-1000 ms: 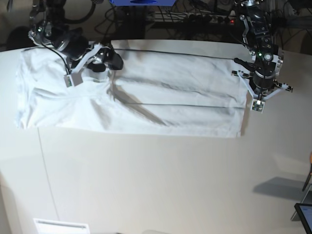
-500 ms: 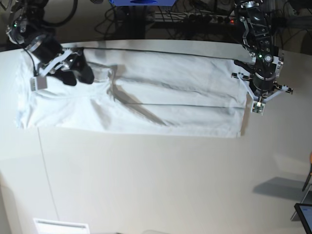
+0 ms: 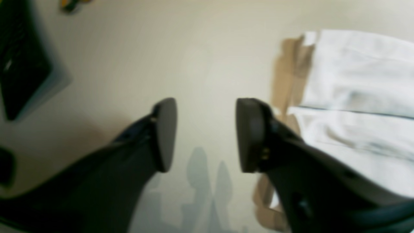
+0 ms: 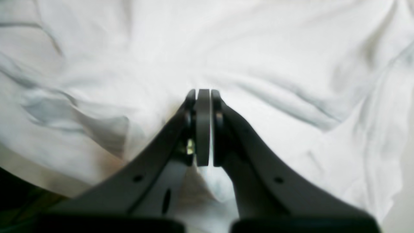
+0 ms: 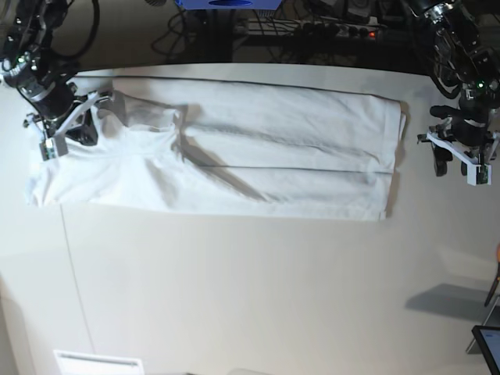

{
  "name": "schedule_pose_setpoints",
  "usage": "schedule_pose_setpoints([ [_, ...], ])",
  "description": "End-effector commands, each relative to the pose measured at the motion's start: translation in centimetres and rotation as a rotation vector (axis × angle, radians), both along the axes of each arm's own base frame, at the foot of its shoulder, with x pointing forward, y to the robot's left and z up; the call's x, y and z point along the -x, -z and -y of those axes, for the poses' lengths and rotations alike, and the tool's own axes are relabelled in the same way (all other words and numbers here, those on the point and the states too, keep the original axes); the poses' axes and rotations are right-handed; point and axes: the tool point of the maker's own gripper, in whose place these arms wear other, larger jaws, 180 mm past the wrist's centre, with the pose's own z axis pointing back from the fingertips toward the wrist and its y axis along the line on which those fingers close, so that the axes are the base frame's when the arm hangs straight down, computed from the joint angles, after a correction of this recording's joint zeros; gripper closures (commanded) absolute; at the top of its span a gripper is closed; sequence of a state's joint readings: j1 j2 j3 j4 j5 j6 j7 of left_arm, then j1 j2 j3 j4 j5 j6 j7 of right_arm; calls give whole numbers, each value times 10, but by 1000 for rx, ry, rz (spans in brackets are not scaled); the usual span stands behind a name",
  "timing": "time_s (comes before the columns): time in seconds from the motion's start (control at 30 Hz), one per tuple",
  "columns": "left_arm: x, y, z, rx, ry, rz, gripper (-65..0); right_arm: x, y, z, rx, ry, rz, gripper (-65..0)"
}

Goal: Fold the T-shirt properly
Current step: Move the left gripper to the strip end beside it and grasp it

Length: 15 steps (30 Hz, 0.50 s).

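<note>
The white T-shirt (image 5: 273, 156) lies stretched across the far half of the table, folded lengthwise, with a crease line along its middle. My right gripper (image 5: 69, 129) is at the shirt's left end. In the right wrist view its jaws (image 4: 203, 126) are shut, and wrinkles in the fabric (image 4: 275, 64) run toward the tips, but it is well above the cloth and holds nothing. My left gripper (image 5: 459, 160) hangs open over bare tabletop just right of the shirt's right edge. In the left wrist view that gripper (image 3: 207, 134) has nothing between the pads, and the shirt's edge (image 3: 355, 97) lies to the right.
Cables and a power strip (image 5: 312, 27) run behind the table's far edge. A dark screen device (image 5: 488, 348) sits at the near right corner, and a white object (image 5: 98, 363) at the near left. A dark flat object (image 3: 22, 61) lies left of the left gripper.
My right gripper moved left along the shirt to its left end and shut empty above the cloth. My left gripper moved right, away from the shirt's right edge, and opened.
</note>
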State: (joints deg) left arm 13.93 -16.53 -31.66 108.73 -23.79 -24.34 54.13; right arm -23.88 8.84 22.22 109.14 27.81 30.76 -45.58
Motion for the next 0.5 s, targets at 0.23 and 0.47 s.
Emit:
schedule_pose_setpoints([
  [0.23, -10, 7, 13, 10, 64, -8, -343, -1, 35, 0, -66, 69, 16, -17],
  [0.47, -20, 26, 25, 55, 152, -43, -344, 7, 56, 3, -94, 97, -23, -17],
])
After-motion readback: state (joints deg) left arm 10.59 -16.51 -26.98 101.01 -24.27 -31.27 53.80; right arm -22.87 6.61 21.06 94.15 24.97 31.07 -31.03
